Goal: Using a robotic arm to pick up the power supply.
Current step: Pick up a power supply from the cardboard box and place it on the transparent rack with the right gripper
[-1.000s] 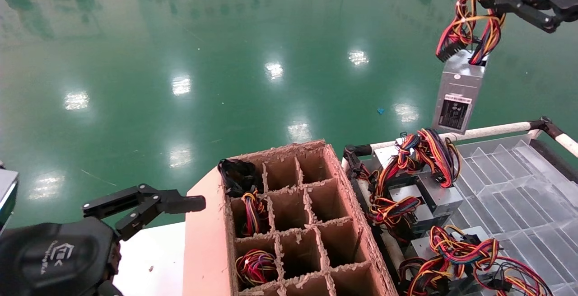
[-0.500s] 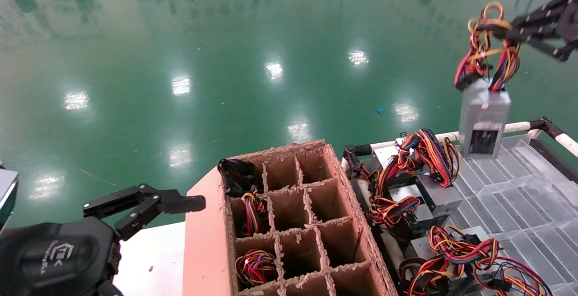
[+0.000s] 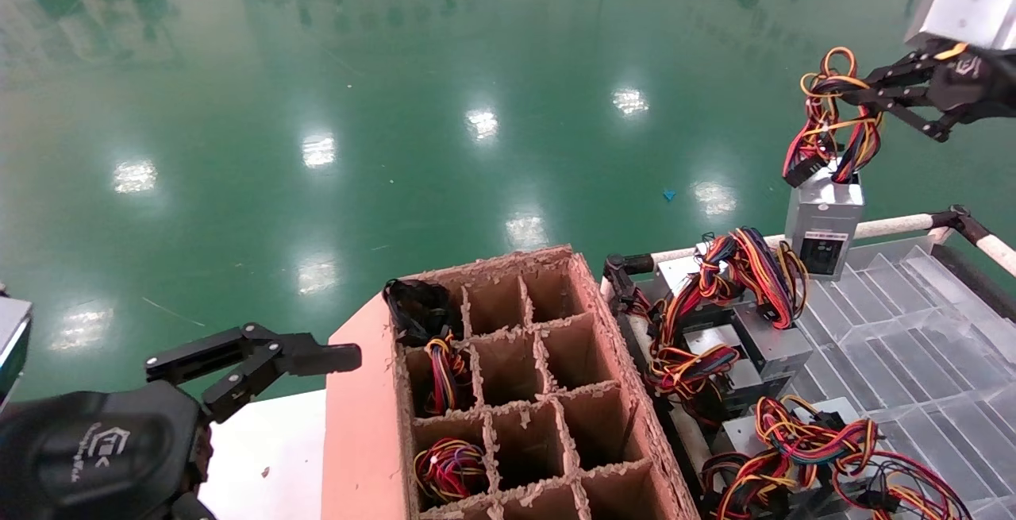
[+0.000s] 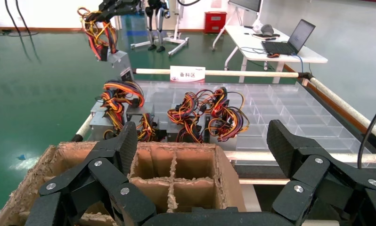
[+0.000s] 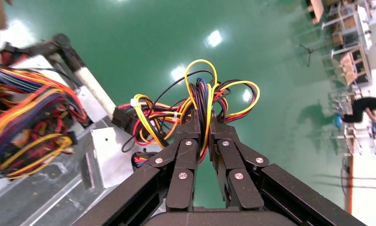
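Observation:
The power supply (image 3: 824, 222) is a silver-grey box hanging in the air over the far rail of the clear tray, suspended by its yellow, red and black wires (image 3: 829, 127). My right gripper (image 3: 865, 95) is shut on that wire bundle at the upper right. In the right wrist view the fingers (image 5: 188, 136) pinch the wires (image 5: 202, 99) and the box (image 5: 108, 155) dangles beyond them. My left gripper (image 3: 333, 357) is parked open at the lower left, beside the carton; in its wrist view it (image 4: 202, 141) holds nothing, and the hanging power supply (image 4: 120, 61) shows far off.
A brown divided carton (image 3: 361, 425) stands in the middle, with wire bundles in some cells. To its right a clear ridged tray (image 3: 913, 345) holds several more power supplies (image 3: 730, 329) with tangled wires. A white rail (image 3: 873, 228) bounds the tray's far side.
The right gripper has come down with the power supply, which swung right and then back left, now hanging just over the tray's far rail. The left arm has not moved.

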{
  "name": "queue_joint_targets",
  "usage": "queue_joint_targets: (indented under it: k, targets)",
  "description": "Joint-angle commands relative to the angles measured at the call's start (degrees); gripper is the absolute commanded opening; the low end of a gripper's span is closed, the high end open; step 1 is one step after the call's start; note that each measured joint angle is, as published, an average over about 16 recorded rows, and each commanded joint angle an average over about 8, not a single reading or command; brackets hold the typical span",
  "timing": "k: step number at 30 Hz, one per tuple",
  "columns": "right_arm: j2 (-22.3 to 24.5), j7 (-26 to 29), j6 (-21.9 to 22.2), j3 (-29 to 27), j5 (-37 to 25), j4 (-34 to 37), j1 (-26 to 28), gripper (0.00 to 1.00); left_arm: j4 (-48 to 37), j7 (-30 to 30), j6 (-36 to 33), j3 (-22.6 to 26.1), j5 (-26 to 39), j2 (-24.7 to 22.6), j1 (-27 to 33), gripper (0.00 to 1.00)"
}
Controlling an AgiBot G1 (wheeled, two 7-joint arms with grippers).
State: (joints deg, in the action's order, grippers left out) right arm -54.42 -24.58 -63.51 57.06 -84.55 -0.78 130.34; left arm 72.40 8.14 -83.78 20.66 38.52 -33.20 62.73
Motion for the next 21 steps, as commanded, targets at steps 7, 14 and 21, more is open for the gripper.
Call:
queue_joint_targets:
  k: [7,14,21]
  targets:
    - [-2.5,0.3,6.5,-0.4,0.5,1.1,-3.9,0.0,0.0,0.0,0.0,0.0,0.0,0.0,0.0,1.0]
    - [-4.0,0.7,9.5,-0.9,1.3,1.3,-6.9,0.0,0.0,0.0,0.0,0.0,0.0,0.0,0.0,1.0]
    - [-5.1,1.2,11.3,-1.5,2.1,1.4,-9.1,0.0,0.0,0.0,0.0,0.0,0.0,0.0,0.0,1.0]
